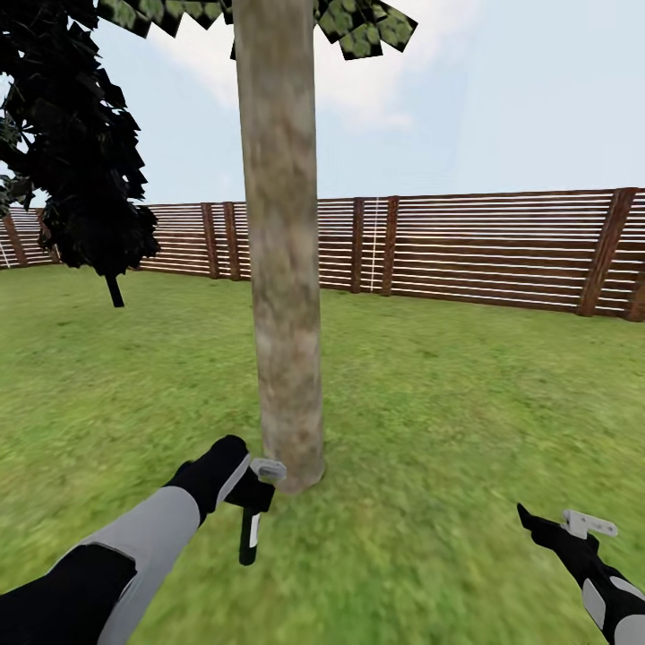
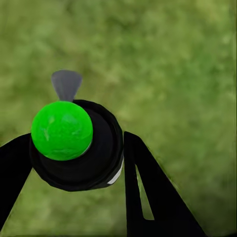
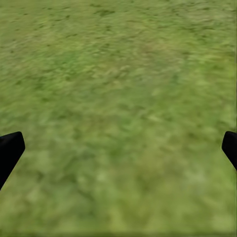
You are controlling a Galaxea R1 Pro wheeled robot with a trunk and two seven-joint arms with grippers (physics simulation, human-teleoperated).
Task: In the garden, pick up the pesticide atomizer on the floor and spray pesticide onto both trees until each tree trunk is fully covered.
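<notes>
Looking from the head, the left pincer [image 1: 253, 494] grips the atomizer [image 1: 248, 537], which hangs down over the grass [image 1: 430, 421], with the trunk [image 1: 285, 269] just beyond it; the right pincer [image 1: 548, 524] hovers far to the other side. At the left wrist, black fingers [image 2: 148, 192] clamp the atomizer [image 2: 79, 148], its green cap [image 2: 61, 130] facing the camera. At the right wrist, fingertips [image 3: 10, 150] stand wide apart above grass [image 3: 118, 98].

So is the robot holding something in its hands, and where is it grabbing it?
The left gripper is shut on the pesticide atomizer, near its green-capped top, so the body hangs down. The right gripper is open over grass, holding nothing.
</notes>
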